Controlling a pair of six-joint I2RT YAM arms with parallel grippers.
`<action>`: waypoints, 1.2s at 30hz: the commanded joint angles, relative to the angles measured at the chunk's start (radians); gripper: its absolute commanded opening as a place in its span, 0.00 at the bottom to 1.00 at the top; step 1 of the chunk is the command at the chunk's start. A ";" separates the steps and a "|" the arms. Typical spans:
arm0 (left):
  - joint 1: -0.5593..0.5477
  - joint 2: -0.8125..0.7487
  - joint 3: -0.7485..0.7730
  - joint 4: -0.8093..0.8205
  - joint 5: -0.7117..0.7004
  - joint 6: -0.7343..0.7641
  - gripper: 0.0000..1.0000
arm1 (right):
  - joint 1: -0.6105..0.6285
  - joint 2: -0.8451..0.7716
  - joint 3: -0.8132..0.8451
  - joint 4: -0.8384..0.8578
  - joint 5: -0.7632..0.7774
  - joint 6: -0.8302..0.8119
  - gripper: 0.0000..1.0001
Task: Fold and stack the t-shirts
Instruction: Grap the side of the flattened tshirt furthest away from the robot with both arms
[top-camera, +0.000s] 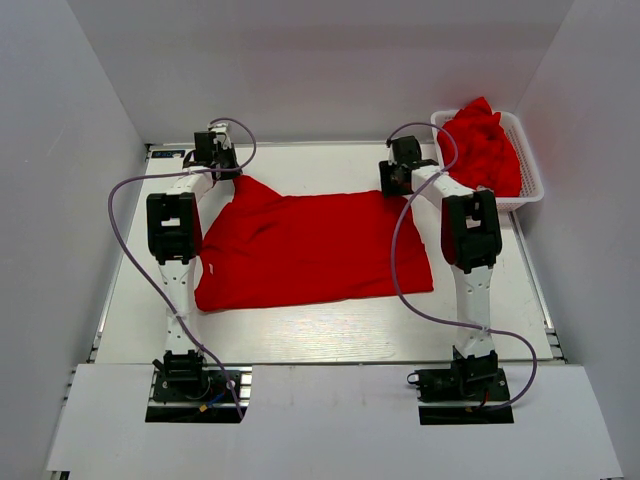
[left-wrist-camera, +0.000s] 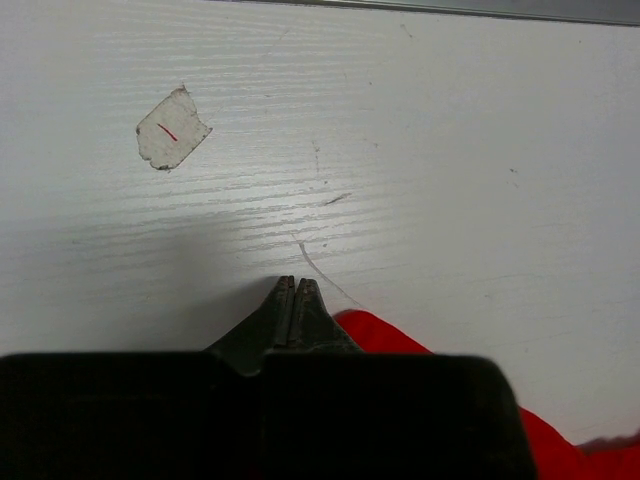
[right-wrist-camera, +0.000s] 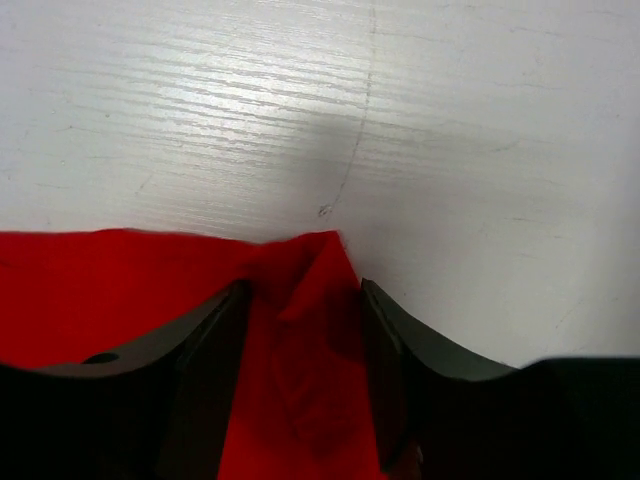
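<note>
- The t-shirt (top-camera: 310, 250) lies spread flat on the table (top-camera: 300, 335) between the two arms. Its long axis runs left to right, and its near hem lies closest to the arm bases.
- Both arms are reached over the cloth to its far edge, so the garment lies on the near side of each hand. Any fold, it is judged, has to be drawn from that edge toward the bases.
- The left gripper (top-camera: 215, 152) is placed at the far-left corner, where the cloth is drawn to a point. In the left wrist view its fingers (left-wrist-camera: 300, 305) are seen pressed together, with red fabric touching the right-hand finger. Whether cloth is pinched between them cannot be told.
- The right gripper (right-wrist-camera: 303, 320) is held open at the far-right corner. A small raised fold of that corner is straddled by the fingers (right-wrist-camera: 385, 350) but not clamped.
- The far-right corner is judged the one not yet secured, and the right arm is nearer to it.
- The shirt's whole outline and axis are given only by the overhead view. The finger gaps are shown only by the wrist views.
- Farthest, at the right rear, a white basket (top-camera: 530, 170) is seen holding a heap of red garments (top-camera: 480, 145) not yet folded.
</note>
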 joint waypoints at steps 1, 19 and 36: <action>-0.002 -0.095 0.029 -0.003 0.020 0.003 0.00 | -0.005 -0.011 0.036 0.025 -0.001 -0.044 0.55; -0.002 -0.104 0.029 -0.003 0.010 0.012 0.00 | -0.039 -0.034 0.048 0.016 -0.045 -0.073 0.55; -0.002 -0.104 0.029 -0.003 0.010 0.021 0.00 | -0.089 -0.011 0.079 -0.009 -0.117 -0.093 0.37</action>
